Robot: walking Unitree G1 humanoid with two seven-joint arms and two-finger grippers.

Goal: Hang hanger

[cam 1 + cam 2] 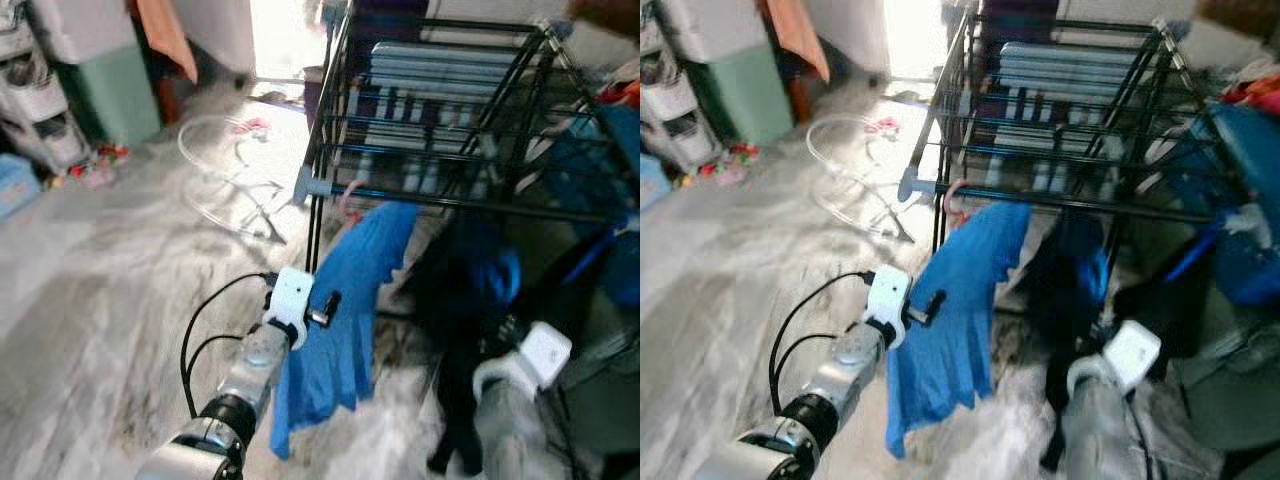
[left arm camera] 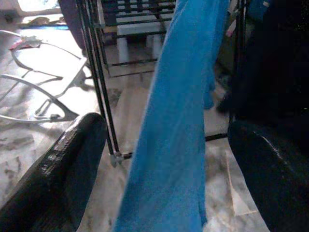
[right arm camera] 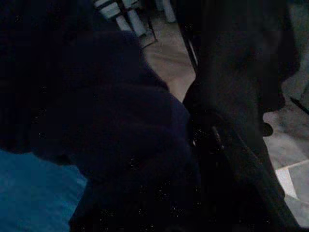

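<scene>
1. A blue garment (image 1: 345, 300) on a pink hanger hook (image 1: 350, 195) hangs from the black rack (image 1: 440, 120) rail, at twelve o'clock from the left gripper (image 2: 164, 159).
2. The left gripper's fingers (image 2: 63, 174) are spread apart around the cloth, holding nothing; the right gripper's state cannot be told.
3. The cloth looks soft, light and floppy; the stiff hook is the likelier place to take hold.

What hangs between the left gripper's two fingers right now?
The blue garment hangs between the open left gripper's fingers, clearest in the left wrist view.

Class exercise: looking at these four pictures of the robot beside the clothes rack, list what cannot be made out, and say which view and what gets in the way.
- Right claw: in the right wrist view the dark navy garment and deep shade cover it, so open or shut is unknown.
- Pink hanger hook: the bright blue cloth garment hides the rest in the eye views.
- Black metal wire drying rack: motion blur smears its contents.
- Left claw: the fingers straddle the blue cloth; contact is unclear.
</scene>
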